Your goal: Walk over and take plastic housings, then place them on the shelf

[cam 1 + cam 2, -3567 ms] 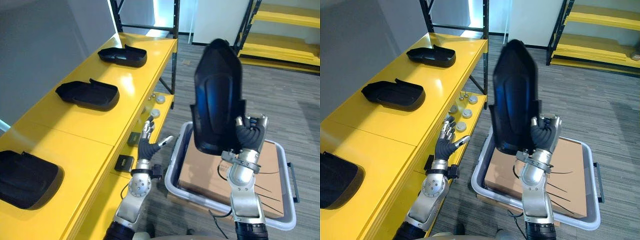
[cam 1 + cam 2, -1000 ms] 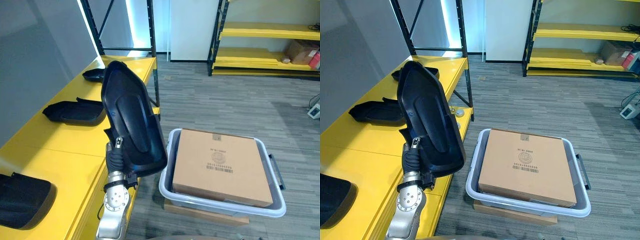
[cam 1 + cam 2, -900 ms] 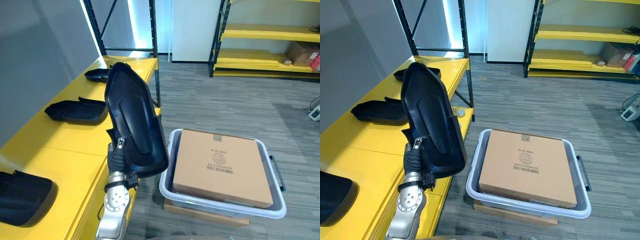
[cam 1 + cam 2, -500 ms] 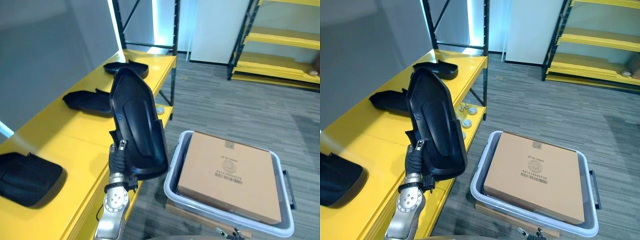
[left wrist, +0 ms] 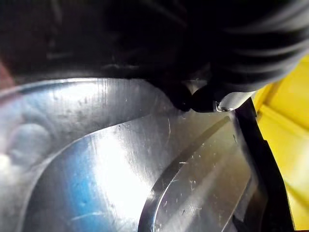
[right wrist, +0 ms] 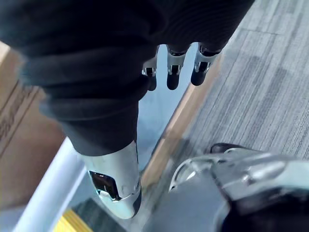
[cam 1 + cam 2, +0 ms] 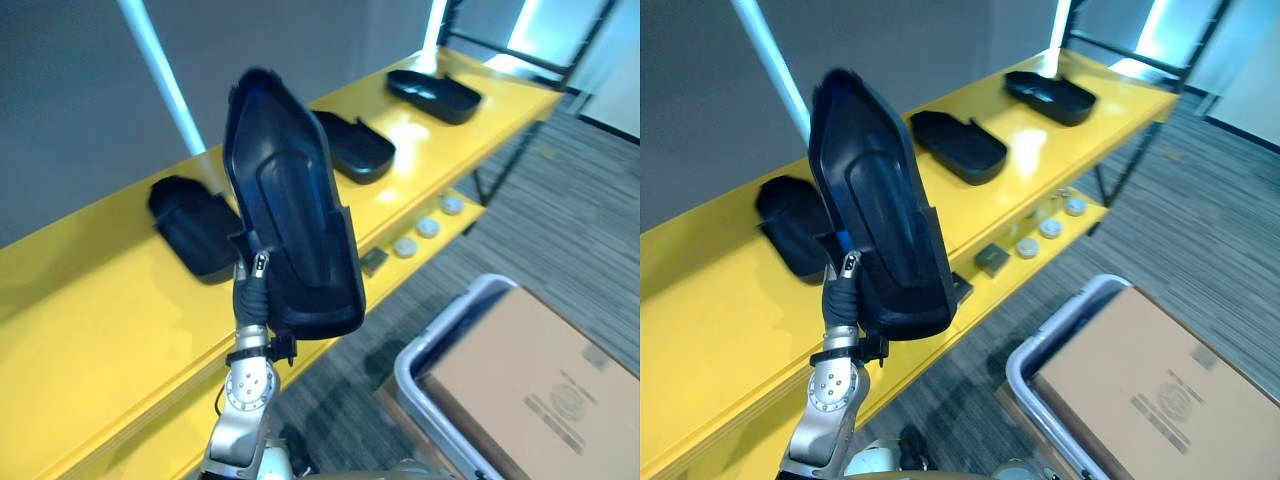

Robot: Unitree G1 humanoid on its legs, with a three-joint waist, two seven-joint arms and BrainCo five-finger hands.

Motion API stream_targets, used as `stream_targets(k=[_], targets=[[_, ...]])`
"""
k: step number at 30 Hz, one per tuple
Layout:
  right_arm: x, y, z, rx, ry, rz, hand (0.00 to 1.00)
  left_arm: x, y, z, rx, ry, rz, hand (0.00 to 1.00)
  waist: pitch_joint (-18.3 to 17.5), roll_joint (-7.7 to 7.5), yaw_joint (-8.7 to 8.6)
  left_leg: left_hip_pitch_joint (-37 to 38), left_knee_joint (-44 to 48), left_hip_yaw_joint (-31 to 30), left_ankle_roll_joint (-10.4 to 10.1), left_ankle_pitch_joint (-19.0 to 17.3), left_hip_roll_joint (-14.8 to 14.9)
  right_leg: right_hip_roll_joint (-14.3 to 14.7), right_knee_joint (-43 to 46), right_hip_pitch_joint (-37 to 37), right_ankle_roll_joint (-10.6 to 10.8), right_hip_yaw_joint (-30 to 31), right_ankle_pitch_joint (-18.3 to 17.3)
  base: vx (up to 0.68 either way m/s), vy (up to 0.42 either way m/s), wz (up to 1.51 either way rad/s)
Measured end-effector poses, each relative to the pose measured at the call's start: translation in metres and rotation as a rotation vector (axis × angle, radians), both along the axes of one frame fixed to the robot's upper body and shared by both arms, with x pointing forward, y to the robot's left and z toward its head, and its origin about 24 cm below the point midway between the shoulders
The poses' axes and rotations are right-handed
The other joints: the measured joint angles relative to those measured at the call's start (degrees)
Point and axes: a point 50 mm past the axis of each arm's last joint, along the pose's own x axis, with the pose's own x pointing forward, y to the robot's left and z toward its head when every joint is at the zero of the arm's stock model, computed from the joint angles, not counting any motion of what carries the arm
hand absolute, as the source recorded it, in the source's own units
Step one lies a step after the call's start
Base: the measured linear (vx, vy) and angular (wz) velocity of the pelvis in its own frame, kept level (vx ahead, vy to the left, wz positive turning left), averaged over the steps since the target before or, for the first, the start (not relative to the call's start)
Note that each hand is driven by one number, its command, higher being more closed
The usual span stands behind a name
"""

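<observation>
At centre the left hand grips the housing upright, I think to clear the shelf; the right hand hangs, fingers relaxed.

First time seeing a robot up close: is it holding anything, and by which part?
The left robot hand holds a black housing upright by its lower edge. The right robot hand is open and holds nothing.
</observation>
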Motion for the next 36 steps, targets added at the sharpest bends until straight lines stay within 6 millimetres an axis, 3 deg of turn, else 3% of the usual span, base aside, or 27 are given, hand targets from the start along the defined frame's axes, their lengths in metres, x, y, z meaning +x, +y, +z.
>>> stream_targets(k=[4, 6, 7, 9, 11, 14, 16, 17, 18, 20, 22, 30, 32, 33, 35, 36], targets=[[0.02, 0.003, 0.003, 0.007, -0.056, 0.027, 0.0, 0.0, 0.0, 0.0, 0.002, 0.005, -0.001, 1.0, 0.0, -0.14, 0.3, 0.3, -0.8, -1.4, 1.7, -1.4, -2.5, -3.6, 6.3, -1.4, -0.2, 1.2, 0.4, 0.06, 0.139, 0.27], [0.021, 0.001, 0.004, 0.003, -0.06, 0.028, 0.0, 0.0, -0.001, -0.001, -0.001, 0.007, -0.006, 1.0, 0.1, -0.03, 0.12, 2.2, -2.9, -3.3, 1.8, -2.0, -4.1, -5.9, 14.5, -4.0, -5.3, 6.3, 0.8, 0.1, 0.153, 0.34], [0.02, -0.002, 0.005, -0.005, -0.06, 0.029, 0.0, 0.0, -0.002, -0.001, 0.003, 0.009, -0.009, 1.0, 0.2, 0.52, -0.44, 3.8, -4.7, -4.8, 1.5, -1.8, -4.5, -5.0, 19.3, -7.3, -7.5, 13.5, -0.7, 0.1, 0.092, 0.48], [0.014, -0.001, 0.004, -0.002, -0.049, 0.029, 0.0, 0.0, -0.001, -0.002, 0.003, 0.01, -0.007, 1.0, 0.2, 0.65, -1.49, 5.6, -6.9, -7.8, 1.0, -1.2, -4.9, 0.0, 18.9, -10.1, -7.1, 23.5, -4.5, 0.12, 0.077, 0.67], [0.002, -0.001, 0.004, -0.007, -0.034, 0.025, 0.0, 0.001, 0.001, -0.006, 0.01, 0.027, 0.005, 1.0, 0.2, 0.73, -1.66, 7.7, -9.4, -11.4, 0.4, -0.5, -6.2, 4.8, 18.3, -15.1, -6.7, 33.1, -5.6, 0.14, 0.046, 0.81], [-0.008, 0.001, 0.002, -0.007, -0.006, 0.05, 0.0, 0.001, 0.0, -0.013, 0.017, 0.059, 0.002, 1.0, 0.2, 0.54, -1.95, 9.1, -9.9, -14.4, 0.2, -0.5, -7.9, 7.6, 17.6, -19.4, -5.4, 40.9, -5.9, 0.17, -0.009, 0.89], [-0.014, 0.002, 0.002, -0.007, 0.004, 0.07, 0.0, -0.002, 0.001, -0.021, 0.016, 0.092, 0.011, 1.0, 0.1, 0.27, -1.41, 11.2, -10.7, -15.5, -0.3, -1.0, -9.1, 7.2, 14.9, -19.1, -4.6, 41.3, -4.9, 0.17, -0.039, 0.49], [-0.013, 0.003, 0.004, -0.009, -0.01, 0.076, 0.0, -0.007, 0.004, -0.025, 0.014, 0.114, 0.026, 1.0, -0.5, 0.17, -1.09, 11.7, -10.6, -15.4, -0.9, -2.1, -9.3, 7.2, 12.3, -18.8, -5.1, 41.4, -3.0, 0.21, -0.074, 0.16], [-0.014, 0.003, 0.005, -0.009, -0.017, 0.08, 0.0, -0.01, 0.005, -0.03, 0.012, 0.139, 0.031, 1.0, -1.3, 0.38, -1.42, 11.8, -9.6, -14.5, -1.5, -3.7, -8.8, 7.1, 10.3, -17.8, -4.3, 41.2, 0.8, 0.22, -0.087, 0.14], [-0.015, -0.001, 0.007, -0.015, -0.026, 0.085, 0.0, -0.013, 0.003, -0.033, -0.002, 0.158, 0.025, 1.0, -2.1, 1.57, -1.39, 11.8, -7.3, -10.6, -3.1, -5.4, -5.9, 8.2, 7.4, -15.5, -4.8, 40.0, 1.5, 0.24, -0.124, 0.11], [-0.015, -0.001, 0.007, -0.018, -0.024, 0.093, 0.0, -0.013, 0.002, -0.033, -0.011, 0.156, 0.018, 1.0, -2.5, 1.73, -1.29, 12.1, -6.1, -9.7, -3.1, -5.2, -4.7, 9.0, 6.0, -13.7, -5.3, 39.2, 1.7, 0.21, -0.124, 0.09], [-0.009, 0.004, 0.006, -0.013, -0.032, 0.109, 0.0, -0.01, 0.0, -0.028, -0.026, 0.134, 0.035, 1.0, -2.5, -0.24, -0.07, 11.1, -2.6, -8.7, -5.1, -4.6, -3.4, 8.0, 4.9, -11.3, -5.8, 34.2, 1.9, 0.14, -0.059, 0.33], [-0.002, 0.005, 0.005, -0.019, -0.031, 0.104, 0.0, -0.008, 0.004, -0.027, -0.021, 0.127, 0.065, 1.0, -2.2, -0.84, -0.42, 8.6, 4.5, -0.4, -2.8, -8.5, 3.0, 6.9, 6.0, -11.8, -6.8, 32.3, 1.3, 0.06, 0.0, 0.49], [-0.002, 0.004, 0.005, -0.02, -0.029, 0.095, 0.0, -0.006, 0.003, -0.025, -0.022, 0.121, 0.063, 1.0, -2.2, -0.8, -0.63, 7.9, 5.8, 0.5, -2.8, -8.5, 5.0, 6.2, 6.8, -12.0, -6.9, 31.4, 1.2, 0.04, 0.043, 0.7], [-0.003, 0.002, 0.004, -0.023, -0.019, 0.083, 0.0, -0.003, -0.001, -0.021, -0.024, 0.102, 0.045, 1.0, -2.2, -0.75, -1.95, 7.2, 6.0, 0.7, -3.9, -6.7, 9.8, 3.4, 10.1, -11.9, -6.8, 28.7, 1.1, 0.02, 0.126, 0.77], [-0.006, 0.001, 0.003, -0.026, -0.009, 0.076, 0.0, -0.002, -0.005, -0.019, -0.029, 0.092, 0.028, 1.0, -2.4, -0.45, -1.89, 7.1, 4.0, -0.1, -4.1, -2.7, 11.2, 2.1, 11.2, -11.7, -5.8, 27.8, 0.5, 0.02, 0.148, 0.61]])
